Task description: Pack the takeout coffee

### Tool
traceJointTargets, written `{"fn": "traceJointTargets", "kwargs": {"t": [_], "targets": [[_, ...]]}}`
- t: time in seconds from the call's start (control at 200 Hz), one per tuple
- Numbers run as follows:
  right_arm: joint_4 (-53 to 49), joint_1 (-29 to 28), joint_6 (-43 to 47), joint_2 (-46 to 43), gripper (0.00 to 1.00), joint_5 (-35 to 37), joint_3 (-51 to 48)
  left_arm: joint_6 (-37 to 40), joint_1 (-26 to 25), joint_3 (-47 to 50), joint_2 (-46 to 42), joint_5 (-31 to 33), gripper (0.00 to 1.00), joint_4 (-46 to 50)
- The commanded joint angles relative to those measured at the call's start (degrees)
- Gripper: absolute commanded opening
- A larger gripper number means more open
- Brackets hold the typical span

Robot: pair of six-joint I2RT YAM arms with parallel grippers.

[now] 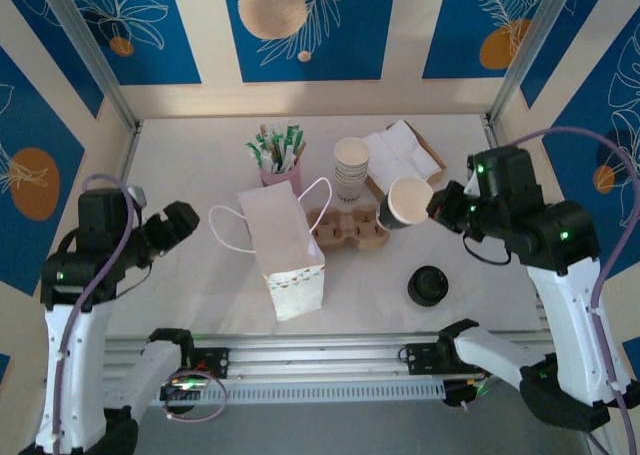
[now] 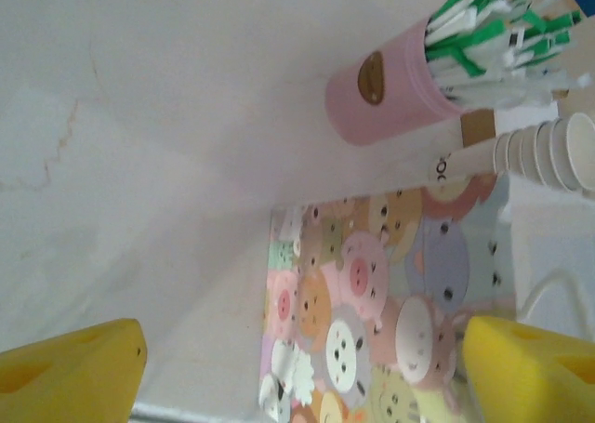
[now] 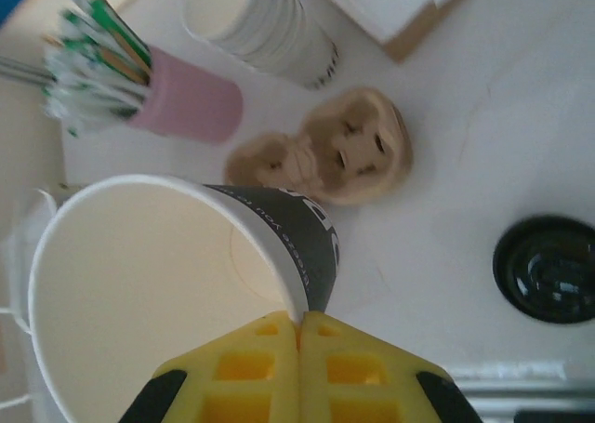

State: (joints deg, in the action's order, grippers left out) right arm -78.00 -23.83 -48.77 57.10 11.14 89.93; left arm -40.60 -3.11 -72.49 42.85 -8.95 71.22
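My right gripper (image 1: 440, 207) is shut on the rim of an empty black paper coffee cup (image 1: 405, 203), holding it tilted above the right end of the brown pulp cup carrier (image 1: 350, 230). In the right wrist view the fingers (image 3: 299, 335) pinch the cup's (image 3: 186, 284) wall, and the carrier (image 3: 325, 153) lies beyond it. A black lid (image 1: 428, 286) rests on the table near the front right. A white paper bag (image 1: 285, 245) with loop handles sits mid-table, its cartoon-animal face (image 2: 390, 302) ahead of my open left gripper (image 2: 302, 376). That left gripper (image 1: 180, 225) hovers left of the bag.
A pink holder of green-and-white sticks (image 1: 280, 160) and a stack of white cups (image 1: 351, 170) stand behind the bag and carrier. White napkins on a brown tray (image 1: 405, 155) lie at the back right. Walls close the table's back and sides.
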Motion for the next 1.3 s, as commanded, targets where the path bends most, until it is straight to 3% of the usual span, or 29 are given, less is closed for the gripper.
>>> {"fn": "traceJointTargets", "kwargs": {"t": [0.0, 0.395, 0.675, 0.95, 1.296], "targets": [[-1.1, -2.7, -4.0, -1.5, 0.00, -0.3, -6.2, -2.8, 0.5, 4.1, -5.1, -4.1, 0.85, 5.1], [4.6, -17.5, -16.8, -3.0, 0.00, 11.0, -26.1, -7.9, 0.5, 16.9, -14.4, -15.2, 0.81, 4.2], [15.6, -20.4, -21.2, -1.9, 0.04, 16.1, -34.7, -10.3, 0.5, 22.0, -19.0, -18.1, 0.81, 4.9], [16.6, -20.5, -21.3, 4.0, 0.06, 16.9, -36.1, -10.4, 0.5, 22.8, -19.6, -17.9, 0.81, 5.2], [19.3, -20.5, -24.8, 5.1, 0.14, 15.8, -39.0, -10.3, 0.5, 23.7, -19.9, -18.1, 0.81, 4.7]]}}
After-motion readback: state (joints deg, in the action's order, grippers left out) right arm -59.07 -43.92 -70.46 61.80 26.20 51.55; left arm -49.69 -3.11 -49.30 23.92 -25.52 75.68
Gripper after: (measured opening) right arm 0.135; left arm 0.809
